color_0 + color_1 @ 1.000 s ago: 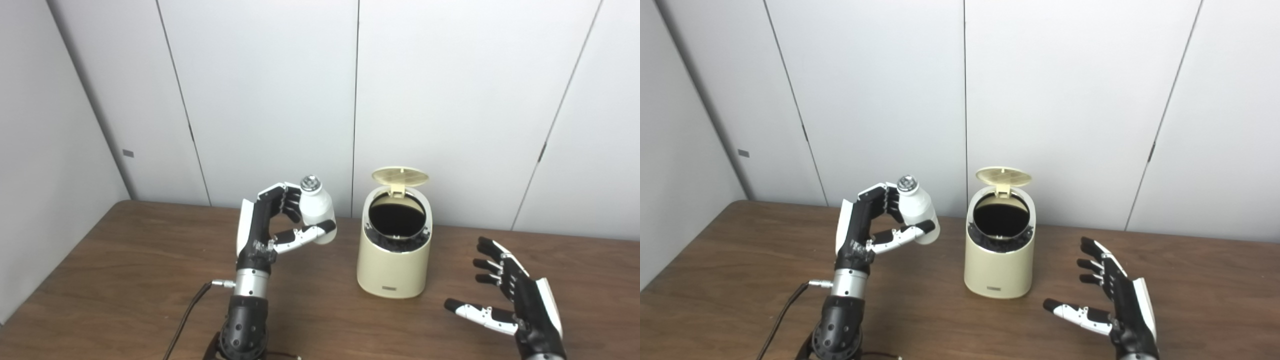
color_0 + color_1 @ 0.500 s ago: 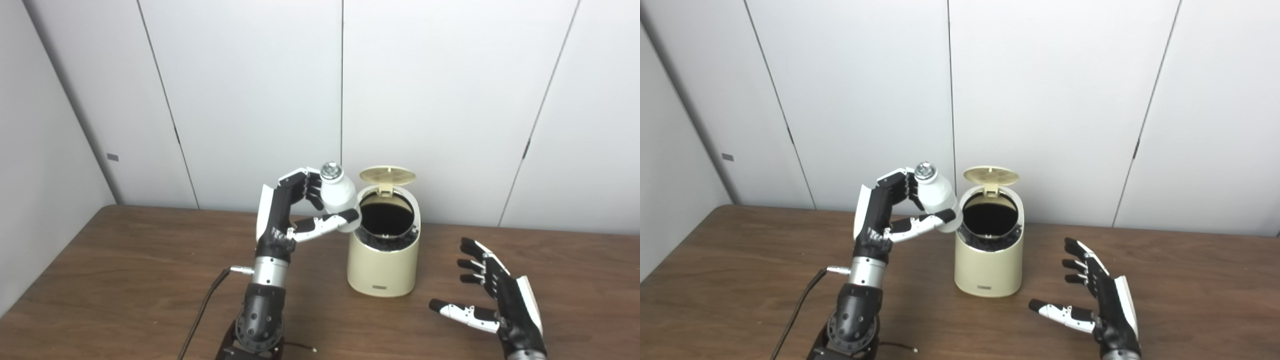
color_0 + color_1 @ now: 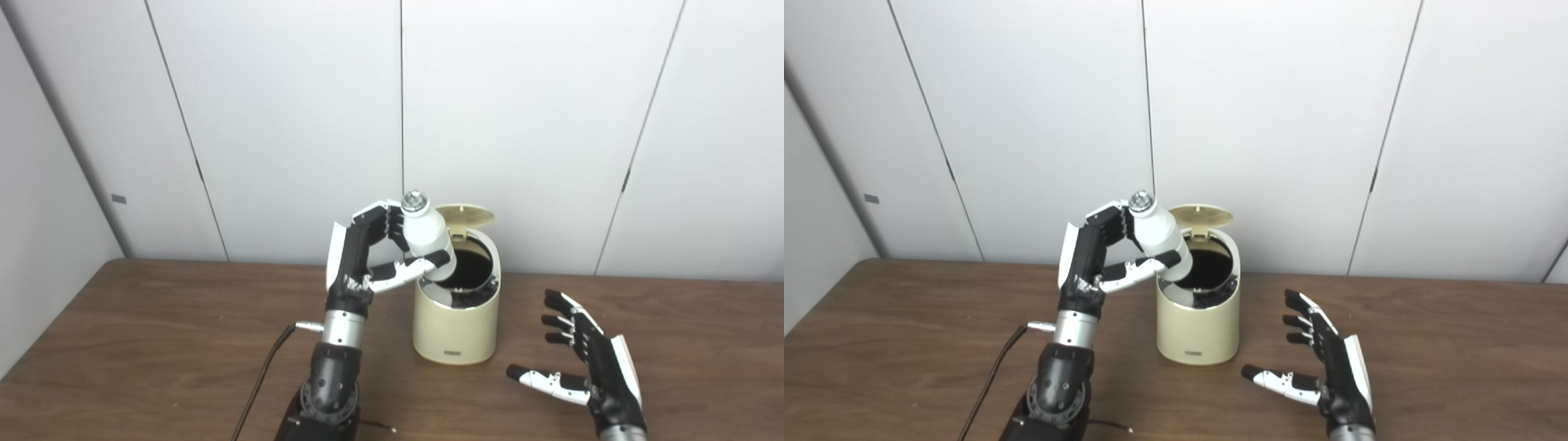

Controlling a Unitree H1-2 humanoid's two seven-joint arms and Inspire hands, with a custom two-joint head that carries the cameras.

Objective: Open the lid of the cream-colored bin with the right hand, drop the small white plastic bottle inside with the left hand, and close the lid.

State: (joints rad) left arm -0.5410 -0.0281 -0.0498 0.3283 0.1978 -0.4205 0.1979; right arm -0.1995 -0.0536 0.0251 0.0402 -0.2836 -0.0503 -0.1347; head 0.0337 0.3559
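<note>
While our left hand [image 3: 367, 257] is raised above the table [image 3: 153, 343], its fingers and thumb are wrapped around the small white plastic bottle [image 3: 427, 236], the fingers behind the neck and the thumb crossing the lower body. We hold the bottle tilted, its silvery cap [image 3: 414, 199] up and toward the left, its base down at the left part of the rim of the cream-colored bin [image 3: 456, 327], partly over the dark opening. The bin stands upright on the wooden table, close to the wall panels behind it, and its lid [image 3: 468, 215] is swung up and back on its hinge, so the underside faces us. From our left wrist a dark cable [image 3: 260, 383] runs down to the near edge of the table. Our right hand [image 3: 591, 367] is low and to the right of the bin, apart from it, holding nothing, fingers spread and the thumb stretched out toward the left.
</note>
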